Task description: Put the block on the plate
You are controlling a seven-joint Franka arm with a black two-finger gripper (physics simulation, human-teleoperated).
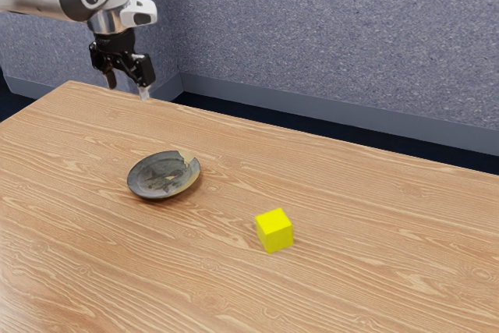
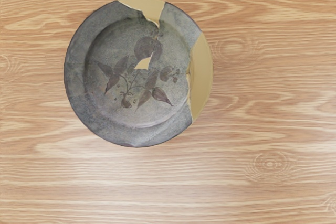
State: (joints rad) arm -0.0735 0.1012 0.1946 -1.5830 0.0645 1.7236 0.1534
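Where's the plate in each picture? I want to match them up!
Exterior view: the plate is on the exterior view's left side, between the gripper and the yellow block.
Wrist view: the plate is seen from above, whole, lying on the wooden table.
Shared landmark: the tan patches on the plate's rim.

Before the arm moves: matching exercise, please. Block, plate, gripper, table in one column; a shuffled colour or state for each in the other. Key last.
Column one
1. Block
2. Plate
3. Gripper
4. Table

Column two
A. Raised, fingers apart
B. Round, grey with tan patches
C. Brown, with wood grain
D. Plain bright yellow

Right pairs: 1-D, 2-B, 3-A, 4-C
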